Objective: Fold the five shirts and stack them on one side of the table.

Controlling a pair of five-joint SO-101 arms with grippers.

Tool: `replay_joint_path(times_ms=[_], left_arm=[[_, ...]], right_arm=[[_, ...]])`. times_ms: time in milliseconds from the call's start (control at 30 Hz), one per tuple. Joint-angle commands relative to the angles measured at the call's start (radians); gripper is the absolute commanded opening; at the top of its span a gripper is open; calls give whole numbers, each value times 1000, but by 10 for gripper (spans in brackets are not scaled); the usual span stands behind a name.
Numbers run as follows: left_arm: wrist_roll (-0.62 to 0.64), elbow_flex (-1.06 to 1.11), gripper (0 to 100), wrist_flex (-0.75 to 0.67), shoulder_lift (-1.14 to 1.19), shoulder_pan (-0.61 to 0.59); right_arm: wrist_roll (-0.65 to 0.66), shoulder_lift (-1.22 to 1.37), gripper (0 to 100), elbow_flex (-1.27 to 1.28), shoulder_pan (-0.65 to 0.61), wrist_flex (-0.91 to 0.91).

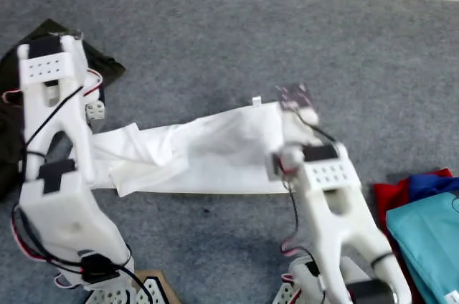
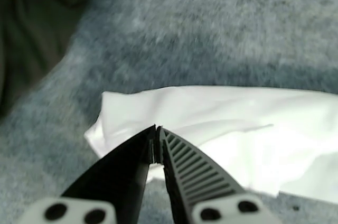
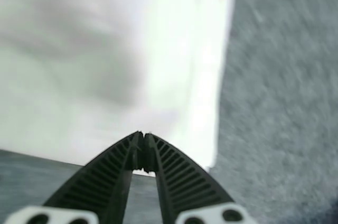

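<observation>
A white shirt (image 1: pixel 208 153) lies stretched across the middle of the grey table, crumpled toward its left end. My left gripper (image 1: pixel 95 112) is at that left end, shut and empty just above the white shirt (image 2: pixel 237 123). At the right end is my right gripper (image 1: pixel 290 107), shut and empty above the white shirt (image 3: pixel 105 49) near its edge. A dark shirt (image 1: pixel 100 67) lies bunched at the far left behind the left arm. Teal (image 1: pixel 423 239), red (image 1: pixel 394 193) and blue (image 1: pixel 430 183) shirts are piled at the right edge.
Bare grey felt (image 1: pixel 287 39) runs along the far side of the table and between the arm bases. The dark shirt (image 2: pixel 31 23) is close beside the left gripper. The right arm's base stands just left of the coloured pile.
</observation>
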Motion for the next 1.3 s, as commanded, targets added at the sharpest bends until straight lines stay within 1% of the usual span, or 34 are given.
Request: replay_joint_path(times_ms=[0,67,100,167,267,333,367,433,500,600,667,733,867,967,1033,1133,1200,1267], left_arm=[[-12,140,6,14,-216,-27],[-44,245,6,8,-277,-31],[-55,300,6,-20,-300,-41],[-58,415,6,-109,-344,-68],[-58,547,6,-258,-381,-113],[-58,608,6,-316,-395,-124],[-55,630,6,-338,-398,-125],[-9,661,6,-370,-400,-125],[9,674,6,-391,-400,-136],[12,673,6,-397,-401,-156],[12,673,6,-397,-401,-156],[12,667,6,-397,-401,-151],[15,588,6,-382,-403,-150],[15,495,6,-288,-403,-125],[15,437,6,-224,-403,-94],[15,375,6,-152,-403,-25],[15,372,6,-133,-403,28],[15,401,8,-135,-401,74]], right_arm=[[-71,107,20,-337,-130,90],[-94,183,20,-430,-200,87],[-107,222,20,-464,-229,79],[-141,297,20,-518,-277,47],[-178,409,20,-567,-315,-25],[-206,481,20,-588,-341,-97],[-215,518,20,-596,-358,-143],[-221,591,20,-616,-397,-228],[-221,651,20,-656,-430,-282],[-221,700,20,-727,-466,-286],[-219,696,20,-740,-467,-272],[-216,676,20,-731,-433,-208],[-216,595,20,-725,-294,-71],[-216,515,20,-657,-186,13],[-216,446,20,-552,-110,5],[-215,282,20,-378,-12,-62],[-212,139,20,-251,36,-91],[-163,-10,22,-111,62,-114]])
